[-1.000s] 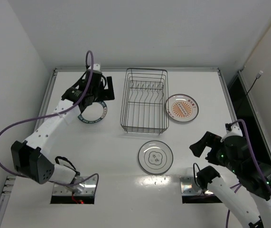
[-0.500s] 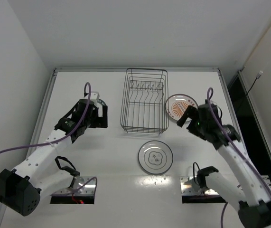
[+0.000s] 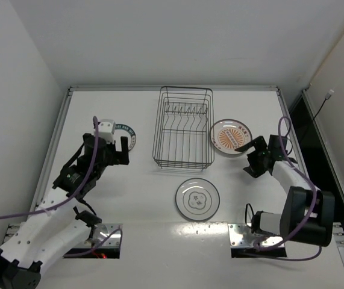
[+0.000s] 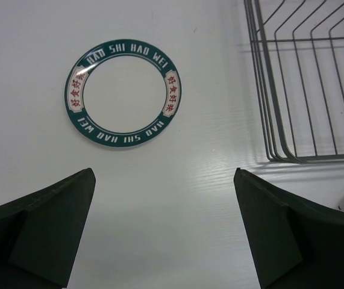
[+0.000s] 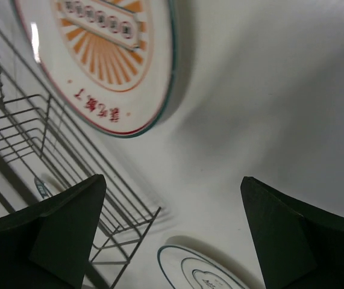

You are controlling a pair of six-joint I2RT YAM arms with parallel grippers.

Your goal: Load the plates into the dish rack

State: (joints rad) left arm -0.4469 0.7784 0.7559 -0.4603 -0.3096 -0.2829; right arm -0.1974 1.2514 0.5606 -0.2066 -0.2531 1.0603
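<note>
The black wire dish rack (image 3: pixel 184 129) stands at the back middle with nothing in it. The dark-blue-rimmed plate (image 3: pixel 125 136) lies flat left of it, the orange sunburst plate (image 3: pixel 231 136) right of it, and the grey-rimmed plate (image 3: pixel 197 198) in front of it. My left gripper (image 3: pixel 112 153) is open and empty, above the table just near of the blue-rimmed plate (image 4: pixel 123 93); the rack's corner (image 4: pixel 316 159) shows to its right. My right gripper (image 3: pixel 251 158) is open and empty, near-right of the sunburst plate (image 5: pixel 99 54), with the rack (image 5: pixel 51 156) and the grey-rimmed plate (image 5: pixel 202 271) in its view.
White walls close in the table on the left, back and right. A raised rail (image 3: pixel 57 129) runs along the left edge. Two metal base plates (image 3: pixel 93 244) (image 3: pixel 247 241) sit at the near edge. Purple cables trail from both arms.
My left gripper has drawn back toward the near side, off the blue-rimmed plate. My right arm has swung up from the near right corner to beside the sunburst plate.
</note>
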